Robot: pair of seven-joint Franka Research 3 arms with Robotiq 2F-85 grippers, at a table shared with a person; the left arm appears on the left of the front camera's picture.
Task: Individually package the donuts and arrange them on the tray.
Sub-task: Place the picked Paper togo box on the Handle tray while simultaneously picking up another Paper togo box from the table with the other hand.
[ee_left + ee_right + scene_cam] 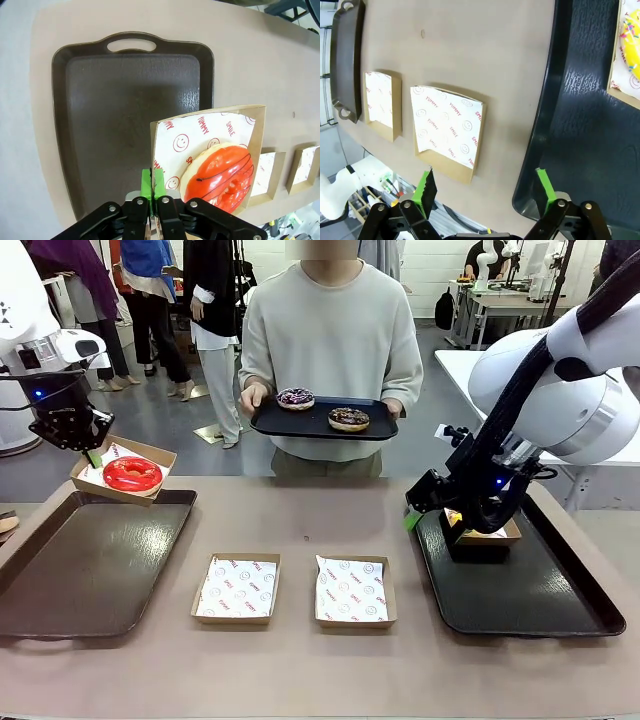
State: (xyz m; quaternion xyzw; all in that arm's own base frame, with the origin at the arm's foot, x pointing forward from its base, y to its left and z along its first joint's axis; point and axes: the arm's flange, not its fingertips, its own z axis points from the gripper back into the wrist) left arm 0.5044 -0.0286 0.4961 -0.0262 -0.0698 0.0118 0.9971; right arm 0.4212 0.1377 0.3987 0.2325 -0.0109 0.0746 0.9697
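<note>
The left tool (152,181) is clenching its green pads on the edge of a cardboard box (200,132) lined with printed paper, and the red donut (226,176) is lying inside it. In the front view this box is hanging tilted at the far rim of the brown tray (90,570) on the robot's left, and whether it is touching that rim I cannot tell. The right tool (485,181) is hovering released, with its fingers spread wide, one over the worktop (300,670) near an empty box and the other over the near rim of the black tray (580,130). The yellow donut (632,30) is sitting in a second box (622,77) on that black tray, just beyond the tool and not touching it. Two empty boxes – one (237,588) to the left and one (355,591) to the right – are lying side by side on the worktop between the two trays. Across the worktop a person (330,330) is standing and holding a dark serving tray (320,425) level with both hands. It is carrying the purple donut (295,398) and the chocolate donut (349,419) – the two are lying close together but apart, and neither is in a box.
</note>
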